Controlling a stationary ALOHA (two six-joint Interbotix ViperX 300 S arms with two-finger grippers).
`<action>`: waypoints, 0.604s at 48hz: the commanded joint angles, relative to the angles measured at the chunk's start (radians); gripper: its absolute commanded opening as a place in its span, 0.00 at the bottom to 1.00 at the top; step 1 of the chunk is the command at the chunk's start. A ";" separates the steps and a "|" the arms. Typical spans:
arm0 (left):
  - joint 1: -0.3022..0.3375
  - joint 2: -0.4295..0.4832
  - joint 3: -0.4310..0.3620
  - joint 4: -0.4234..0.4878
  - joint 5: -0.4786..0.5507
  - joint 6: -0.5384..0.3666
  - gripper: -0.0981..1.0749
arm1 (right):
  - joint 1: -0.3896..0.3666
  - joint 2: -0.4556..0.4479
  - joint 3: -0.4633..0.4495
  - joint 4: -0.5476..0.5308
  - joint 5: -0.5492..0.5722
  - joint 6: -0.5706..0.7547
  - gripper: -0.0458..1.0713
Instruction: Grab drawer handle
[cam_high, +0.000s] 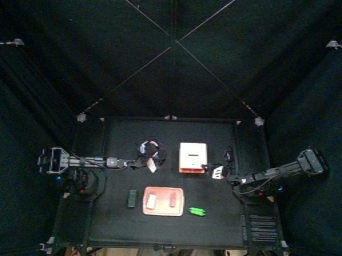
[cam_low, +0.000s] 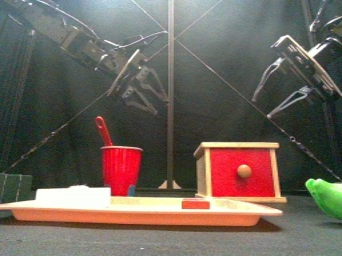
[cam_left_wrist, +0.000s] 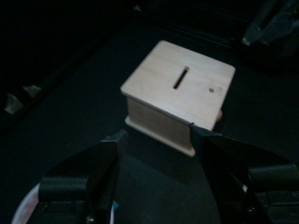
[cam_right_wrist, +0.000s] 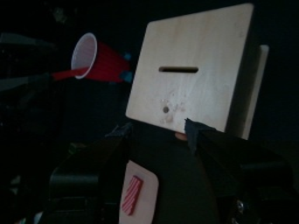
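From my remote station, the drawer (cam_high: 195, 158) sits right of centre on the black table (cam_high: 120, 140), a pale wooden box. Only the front view gives me its red face (cam_low: 241, 173) with a round wooden knob (cam_low: 245, 171); from overhead I see the cream top and a red strip along its near edge. Both wrist views show a dark slot (cam_left_wrist: 180, 77) cut in the lid, which the front camera does not resolve.

The left gripper (cam_low: 138, 92) hangs high, left of the centre pole, well above the red cup (cam_low: 120, 170); in its own wrist view its jaws stand spread with the box between them in the distance, nothing pinched. The right gripper (cam_low: 287, 95) hovers high at the right, above and apart from the drawer, jaws wide and empty.

The front view also shows a stick (cam_low: 103, 130) standing in the cup, a flat pink tray (cam_low: 134, 211) holding a white block (cam_low: 74, 197) and a small red piece (cam_low: 195, 204), and a green object (cam_low: 325, 197) at the right edge. The right wrist view catches the cup (cam_right_wrist: 93, 58) beyond the box.
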 joint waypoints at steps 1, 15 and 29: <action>0.011 0.005 -0.038 0.017 0.012 -0.002 0.87 | 0.021 -0.005 -0.060 0.015 0.089 -0.006 0.80; 0.129 0.034 -0.135 0.081 -0.302 0.011 0.87 | 0.083 -0.006 -0.104 0.138 0.258 -0.006 0.80; 0.207 0.198 -0.239 0.146 -0.538 0.072 0.87 | 0.087 -0.008 -0.106 0.275 0.253 -0.040 0.80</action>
